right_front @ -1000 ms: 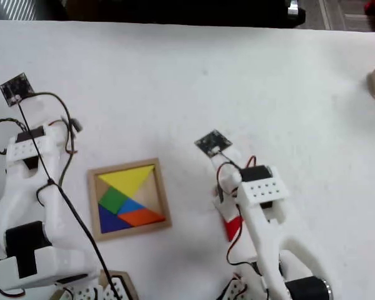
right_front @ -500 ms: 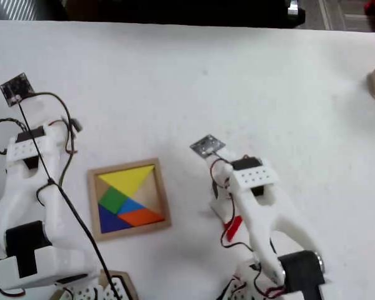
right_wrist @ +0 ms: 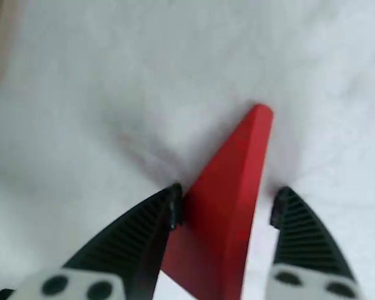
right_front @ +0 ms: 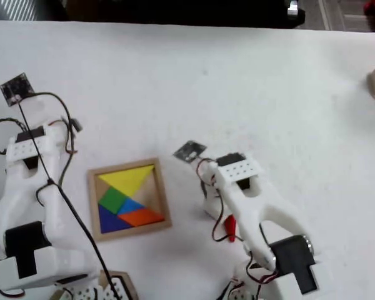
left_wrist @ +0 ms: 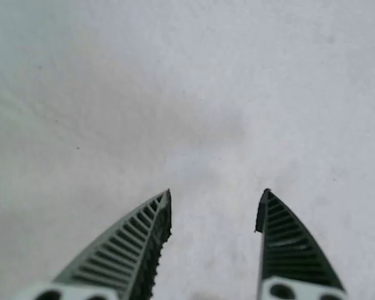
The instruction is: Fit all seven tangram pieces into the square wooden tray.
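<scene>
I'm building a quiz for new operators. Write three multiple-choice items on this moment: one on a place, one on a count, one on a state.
1. Where is the red piece?
A. At the right gripper, outside the tray.
B. Inside the tray.
C. Under the left arm.

2. How many colours show inside the tray?
A. Three.
B. Five.
C. Seven.

3. How is the left gripper?
A. Shut on a yellow piece.
B. Shut on the tray rim.
C. Open over bare table.

Key:
1 A, the right wrist view shows it there.
2 B, yellow, green, light blue, dark blue, orange.
3 C, its fingers stand apart, nothing between.
</scene>
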Controlling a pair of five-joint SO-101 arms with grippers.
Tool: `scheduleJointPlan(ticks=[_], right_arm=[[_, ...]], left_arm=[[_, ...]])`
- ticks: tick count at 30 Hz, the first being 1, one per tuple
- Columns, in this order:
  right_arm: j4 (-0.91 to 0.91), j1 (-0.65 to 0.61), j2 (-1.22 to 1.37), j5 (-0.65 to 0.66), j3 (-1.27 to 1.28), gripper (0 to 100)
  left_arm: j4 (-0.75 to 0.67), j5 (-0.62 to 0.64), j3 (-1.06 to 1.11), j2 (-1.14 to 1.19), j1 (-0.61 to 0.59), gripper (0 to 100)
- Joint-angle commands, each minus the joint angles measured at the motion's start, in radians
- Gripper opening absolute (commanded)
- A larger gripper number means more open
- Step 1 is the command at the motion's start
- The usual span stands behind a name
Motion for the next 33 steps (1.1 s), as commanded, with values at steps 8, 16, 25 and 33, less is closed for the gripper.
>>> scheduleJointPlan(ticks=[8, 16, 25, 33], right_arm=[[0.018, 0.030, 0.012, 0.006, 0.000, 1.9], [0.030, 0.007, -0.013, 0.006, -0.026, 1.9], [0.116, -0.171, -0.203, -0.221, -0.239, 1.8], [0.053, -0.366, 0.012, -0.493, -0.476, 1.8]], left_arm=[[-0.026, 0.005, -0.012, -0.002, 0.013, 23], [-0.028, 0.005, -0.012, -0.002, 0.013, 23], [-0.074, 0.005, 0.003, -0.002, 0.013, 23], [-0.075, 0.005, 0.000, -0.002, 0.013, 23]])
